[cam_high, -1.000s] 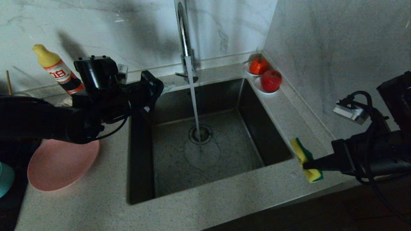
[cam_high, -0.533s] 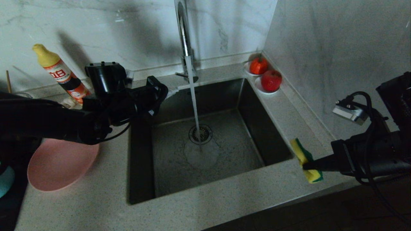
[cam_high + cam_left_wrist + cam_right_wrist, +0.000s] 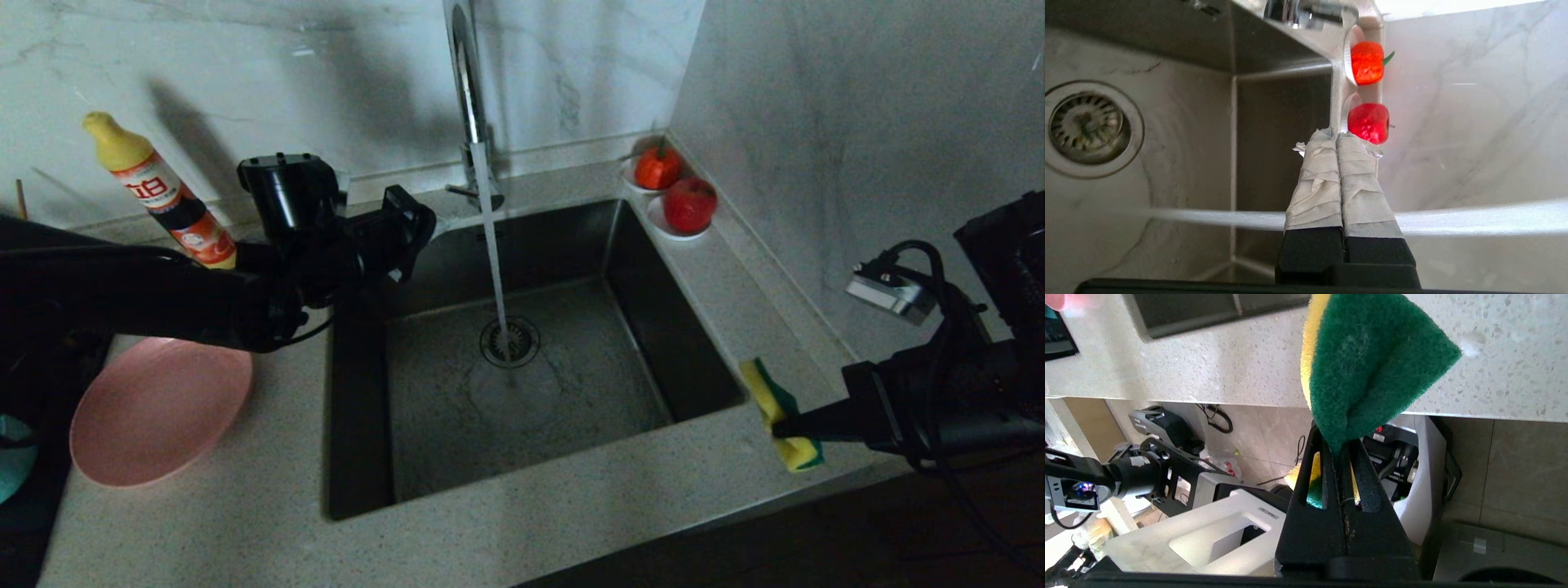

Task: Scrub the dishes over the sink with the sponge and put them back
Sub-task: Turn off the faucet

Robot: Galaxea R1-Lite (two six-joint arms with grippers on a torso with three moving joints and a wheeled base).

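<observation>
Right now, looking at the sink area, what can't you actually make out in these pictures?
- Teal bowl: head view, only a sliver shows, cut by the frame's left edge and the left arm.
- Pink plate: head view, its far rim is covered by the left arm.
- Faucet: head view, its top is cut off by the frame's top edge.
- Sponge: right wrist view, the pinched end is hidden between the right gripper jaws.
- Bottle label: too small to read.

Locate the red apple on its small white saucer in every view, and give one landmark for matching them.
Head view: red apple on its white saucer, at the steel sink's far right corner.
Left wrist view: apple just beyond the shut left gripper.
Right wrist view: not in it.
Shared landmark: round drain.
</observation>
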